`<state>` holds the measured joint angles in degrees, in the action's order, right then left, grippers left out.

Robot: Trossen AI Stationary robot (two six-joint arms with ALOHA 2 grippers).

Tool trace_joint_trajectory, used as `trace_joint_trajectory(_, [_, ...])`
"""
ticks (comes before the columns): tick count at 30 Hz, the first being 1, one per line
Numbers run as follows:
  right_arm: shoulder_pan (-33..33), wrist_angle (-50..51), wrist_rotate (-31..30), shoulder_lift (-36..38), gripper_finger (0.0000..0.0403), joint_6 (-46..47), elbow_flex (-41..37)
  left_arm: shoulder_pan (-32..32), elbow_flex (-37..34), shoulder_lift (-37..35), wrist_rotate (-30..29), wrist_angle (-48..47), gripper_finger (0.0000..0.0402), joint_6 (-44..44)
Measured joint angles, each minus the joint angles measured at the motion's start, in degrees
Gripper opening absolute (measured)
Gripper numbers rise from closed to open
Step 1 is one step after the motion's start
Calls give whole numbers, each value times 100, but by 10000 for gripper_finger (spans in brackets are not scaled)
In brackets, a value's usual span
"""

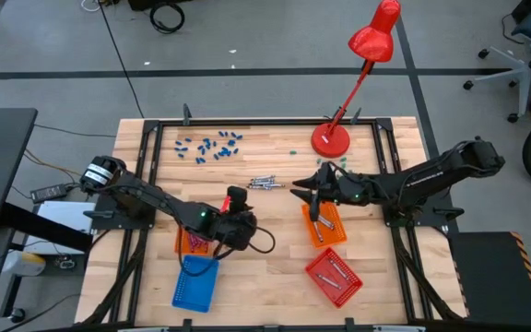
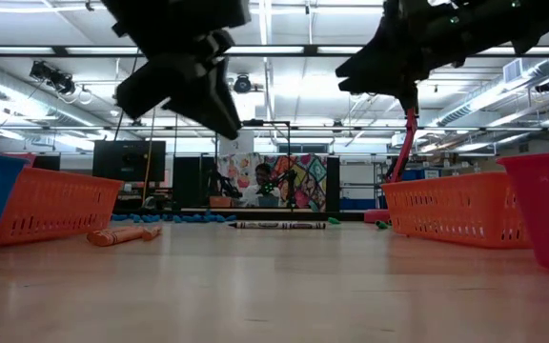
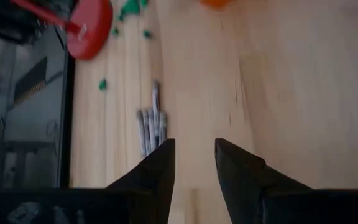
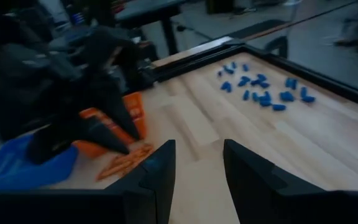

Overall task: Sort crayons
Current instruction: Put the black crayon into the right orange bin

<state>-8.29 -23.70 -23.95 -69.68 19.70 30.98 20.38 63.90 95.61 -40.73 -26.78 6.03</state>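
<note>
- Grey crayons point(image 1: 263, 182) lie as small row near table centre, btw. the blue crayons point(image 1: 208, 146) toward the far edge and the baskets nearer the front; some orange crayons point(image 4: 124, 163) lie on the wood just beside the left orange basket point(image 4: 132, 115).
- Handling, my judgement: light, stiff, round sticks, so they roll easily and can snap; better to pinch one at mid-length, across the axis.
- Left gripper point(image 1: 236, 197) hovers above table, fingers apart w/ nothing btw. them; grey row is ahead of it in its wrist view.
- Right gripper point(image 1: 315, 189) hangs over the right orange basket point(image 1: 326, 234), also spread and empty.
- Red basket point(image 1: 334, 276), blue basket point(image 1: 195, 282) and red lamp point(image 1: 332, 138) stand around.
</note>
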Motion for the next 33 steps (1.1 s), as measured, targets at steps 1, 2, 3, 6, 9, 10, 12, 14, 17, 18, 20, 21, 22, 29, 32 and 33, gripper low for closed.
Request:
trace_joint_trajectory(1, [-31, -89, -143, -72, 139, 59, 0, -27, 0, 0, -1, 177, 126, 179])
trace_joint_trajectory(2, [-47, -160, -278, -142, 139, 149, 0, -77, 0, 0, 28, 374, 126, 339])
trace_joint_trajectory(3, [-56, -235, -399, -221, 139, 233, 0, -129, 10, -2, 122, 449, 126, 333])
trace_joint_trajectory(6, [-58, -574, -668, -491, 139, 328, 0, -255, 5, -7, 479, 130, 126, 94])
trace_joint_trajectory(9, [-24, -944, -655, -798, 139, 241, 0, -341, 0, -4, 594, -164, 126, -65])
trace_joint_trajectory(10, [1, -1073, -645, -888, 139, 145, 0, -385, 0, -4, 608, -254, 126, -115])
trace_joint_trajectory(12, [70, -1178, -565, -990, 139, -84, 0, -474, 0, -4, 605, -385, 126, -265])
trace_joint_trajectory(14, [134, -1075, -273, -989, 139, -254, 1, -541, 0, -4, 587, -391, 126, -449])
trace_joint_trajectory(17, [235, -639, 61, -916, 139, -326, 2, -617, 0, -4, 594, -328, 126, -488])
trace_joint_trajectory(18, [272, -552, 95, -891, 139, -340, 2, -643, 0, -4, 596, -263, 126, -486])
trace_joint_trajectory(20, [350, -415, 128, -792, 139, -432, 0, -735, 0, -4, 583, -168, 126, -449])
trace_joint_trajectory(21, [381, -405, 172, -731, 139, -510, 0, -768, 0, -4, 567, -109, 126, -417])
trace_joint_trajectory(22, [420, -413, 275, -667, 139, -603, 0, -801, 0, -4, 547, -51, 126, -395])
trace_joint_trajectory(29, [736, -379, 1226, -423, 139, -1261, -8, -966, 0, -4, 537, 268, 126, -236])
trace_joint_trajectory(32, [777, -660, 1304, -589, 139, -1371, -158, -999, 0, -4, 532, 250, 126, -148])
trace_joint_trajectory(33, [774, -746, 1311, -660, 139, -1370, -208, -1018, 0, -4, 534, 249, 126, -48])
